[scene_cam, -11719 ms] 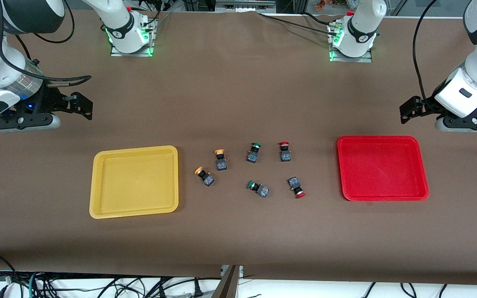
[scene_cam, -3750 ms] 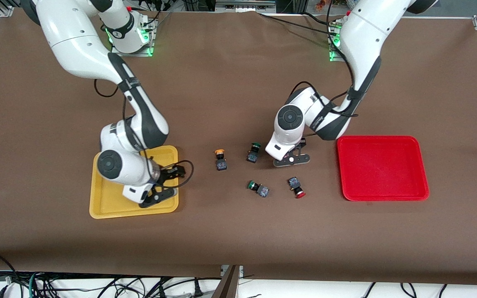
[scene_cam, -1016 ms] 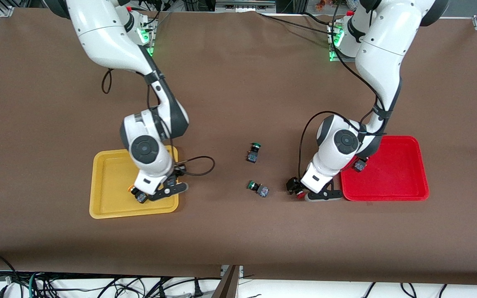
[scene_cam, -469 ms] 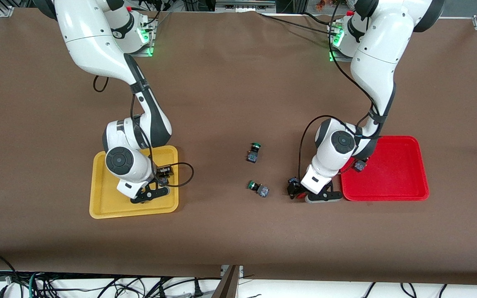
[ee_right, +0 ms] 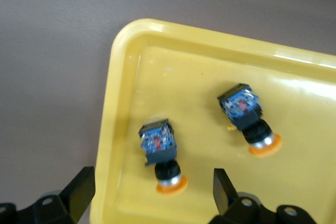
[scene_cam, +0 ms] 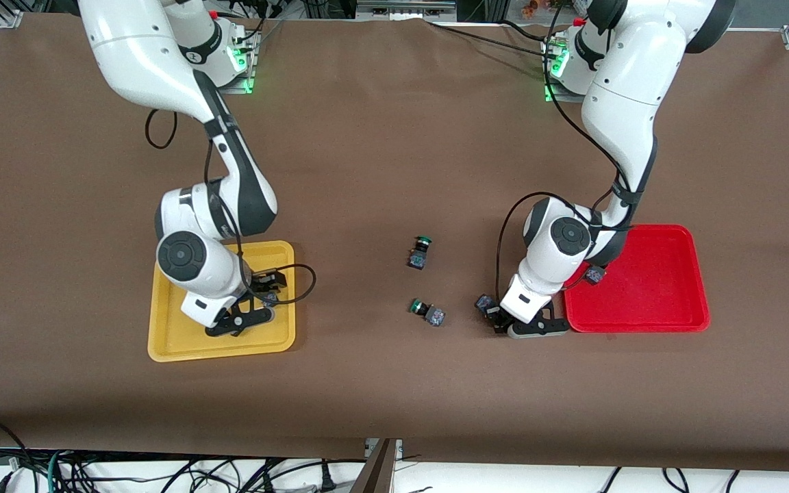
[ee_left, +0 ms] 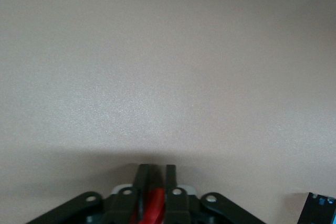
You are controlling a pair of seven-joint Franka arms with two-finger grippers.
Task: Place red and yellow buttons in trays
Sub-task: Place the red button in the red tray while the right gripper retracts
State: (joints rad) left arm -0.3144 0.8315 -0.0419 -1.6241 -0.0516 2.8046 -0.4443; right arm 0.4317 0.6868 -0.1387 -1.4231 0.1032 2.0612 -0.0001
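Both yellow buttons [ee_right: 163, 156] now lie in yellow tray [ee_right: 123, 103], front-hidden.

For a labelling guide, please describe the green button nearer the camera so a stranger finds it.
Find the brown table's middle, between the yellow tray and red tray. Two green-capped buttons lie there. The wanted button is nearer the camera than the other button, its cap pointing toward the yellow tray.
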